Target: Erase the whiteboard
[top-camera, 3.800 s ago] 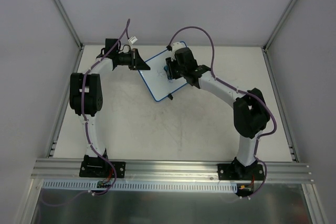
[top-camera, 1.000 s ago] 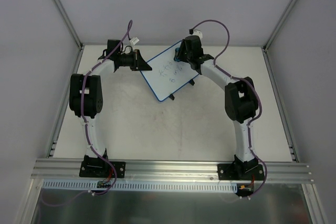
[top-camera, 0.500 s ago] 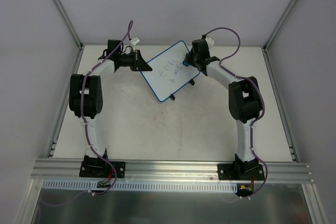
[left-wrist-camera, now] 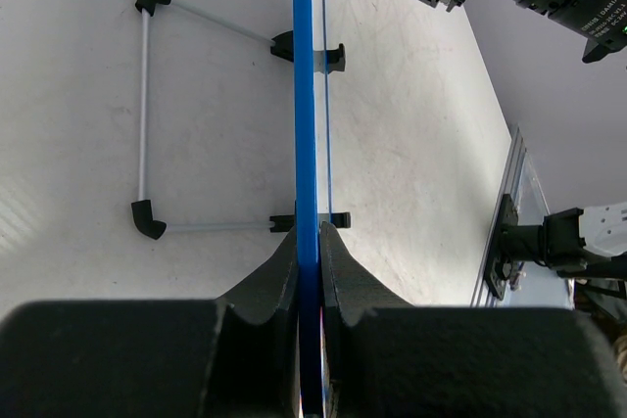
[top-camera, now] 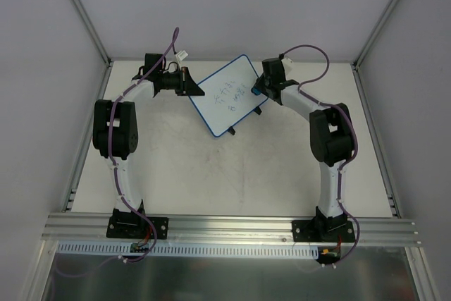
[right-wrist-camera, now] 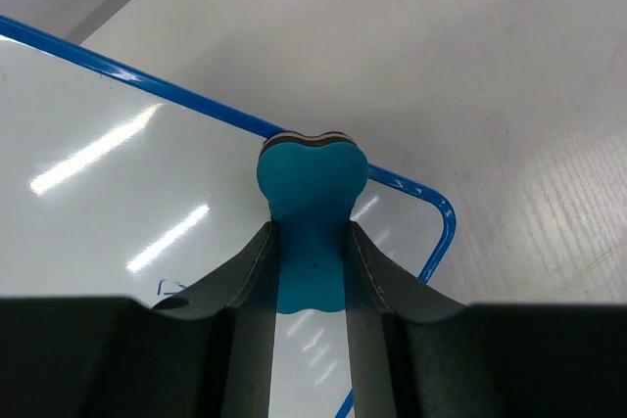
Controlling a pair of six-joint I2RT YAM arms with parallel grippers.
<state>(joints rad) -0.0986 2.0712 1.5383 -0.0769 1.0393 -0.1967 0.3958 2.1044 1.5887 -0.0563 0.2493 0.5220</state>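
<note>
The whiteboard, white with a thin blue rim, stands tilted at the back of the table with faint handwritten marks on its face. My left gripper is shut on its left edge; the left wrist view shows the blue rim edge-on between the jaws. My right gripper is shut on the blue bone-shaped eraser at the board's right edge. In the right wrist view the eraser sits over the board's rounded corner, with the white face to the left.
The board's wire stand with black feet rests on the white table behind the board. A black clip foot shows at the board's lower corner. Grey walls and frame posts close in the back. The aluminium rail runs along the near edge.
My right gripper with the eraser has moved right across the board, from over its middle to its right edge. The left gripper and the board have stayed put.
</note>
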